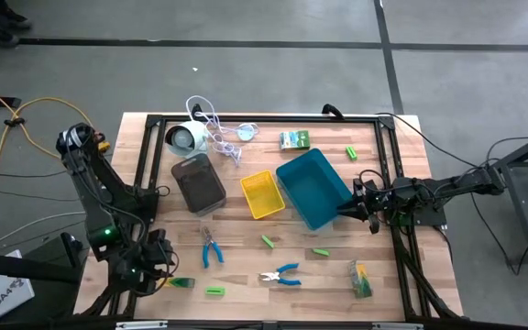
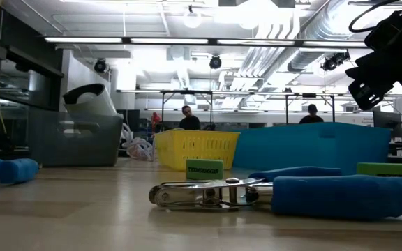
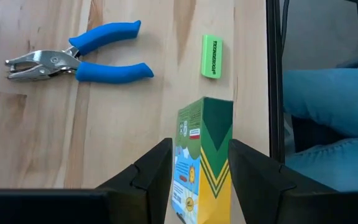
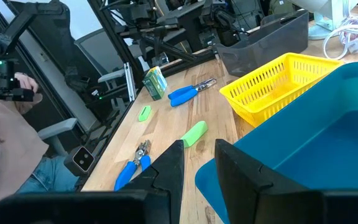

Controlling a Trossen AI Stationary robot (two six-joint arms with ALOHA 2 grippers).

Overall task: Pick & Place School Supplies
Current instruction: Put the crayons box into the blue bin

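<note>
High view: your left end effector (image 1: 174,280) sits at seven o'clock over the wooden slatted surface (image 1: 246,266), part open above a green-and-yellow printed cardboard box (image 1: 182,282). Your right end effector (image 1: 348,203) hovers at three o'clock by the blue plastic tray's (image 1: 312,188) rim.

Low view: blue-handled metal pliers (image 2: 271,193) lie nearest.

Left wrist view: both fingers (image 3: 151,173) flank the box; a bright-green block (image 3: 211,56) lies beyond.

Right wrist view: fingers (image 4: 166,169) stand apart, holding nothing.
</note>
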